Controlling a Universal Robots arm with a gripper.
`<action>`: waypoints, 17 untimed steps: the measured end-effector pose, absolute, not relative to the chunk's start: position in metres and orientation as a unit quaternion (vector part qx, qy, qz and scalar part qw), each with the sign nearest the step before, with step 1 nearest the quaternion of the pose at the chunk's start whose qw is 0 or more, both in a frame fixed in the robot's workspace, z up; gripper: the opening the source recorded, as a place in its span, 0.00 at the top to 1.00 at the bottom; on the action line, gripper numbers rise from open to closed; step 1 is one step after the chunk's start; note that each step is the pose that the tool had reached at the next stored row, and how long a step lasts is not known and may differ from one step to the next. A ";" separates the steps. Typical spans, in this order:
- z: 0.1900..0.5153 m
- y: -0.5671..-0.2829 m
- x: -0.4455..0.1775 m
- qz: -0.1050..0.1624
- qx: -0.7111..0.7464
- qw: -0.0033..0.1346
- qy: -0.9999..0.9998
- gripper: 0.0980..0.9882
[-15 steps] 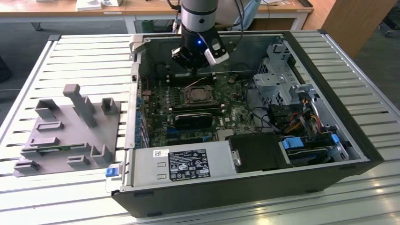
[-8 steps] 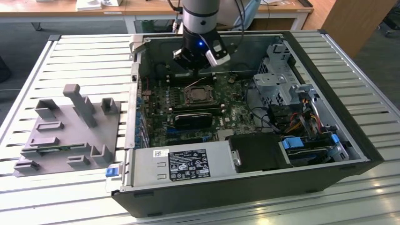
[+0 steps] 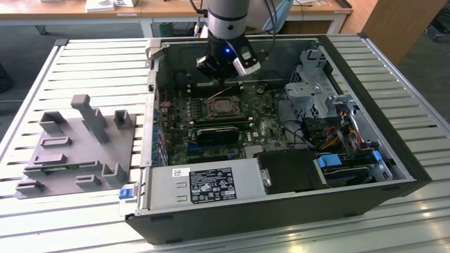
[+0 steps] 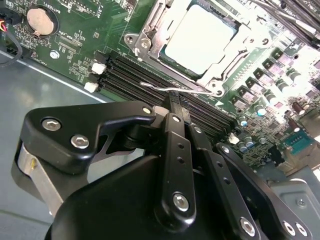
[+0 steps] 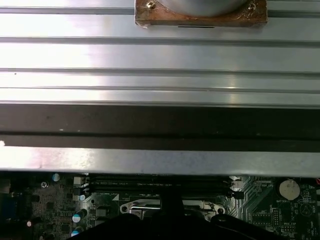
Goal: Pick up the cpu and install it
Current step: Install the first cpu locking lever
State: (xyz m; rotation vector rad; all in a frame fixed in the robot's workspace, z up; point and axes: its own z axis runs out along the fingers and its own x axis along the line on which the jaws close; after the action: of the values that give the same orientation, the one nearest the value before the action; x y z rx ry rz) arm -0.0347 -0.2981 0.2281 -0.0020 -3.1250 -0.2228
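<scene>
In the exterior view, the gripper (image 3: 223, 79) is seen hanging inside the open computer case (image 3: 393, 158), just above the far edge of the motherboard (image 3: 211, 126). The cpu (image 3: 222, 107) is seen seated in the socket (image 3: 208, 112), just below and ahead of the jaws. The grey tray (image 3: 77, 153) lies well apart on the slatted worktop (image 3: 105, 58).

In the second wrist view, the jaws are shown brought together with nothing held between them, the gripper (image 4: 175, 102) poised over the memory slots (image 4: 150, 80). Just past the tips the thin wire lever (image 4: 170, 89) of the socket is seen, and beyond it the cpu (image 4: 200, 37) lying flat and square inside the metal frame (image 4: 145, 40), its pale top free of the jaws.

In the first wrist view, the case wall (image 5: 160, 120) and worktop slats are seen beyond the jaws.

It is judged that the chip is already placed; good work here would be slow, with the jaws kept off the lid and any pressure put squarely on the lever.
</scene>
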 end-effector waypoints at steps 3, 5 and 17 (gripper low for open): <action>0.227 -0.298 -0.033 -0.071 -0.001 0.004 -0.997 0.99; 0.226 -0.298 -0.031 -0.071 -0.001 0.004 -0.997 0.99; 0.221 -0.298 -0.026 -0.071 -0.001 0.004 -0.997 0.99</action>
State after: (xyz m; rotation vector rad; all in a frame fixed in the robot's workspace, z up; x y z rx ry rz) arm -0.0256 -0.2976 0.2207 -0.0020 -3.1248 -0.2227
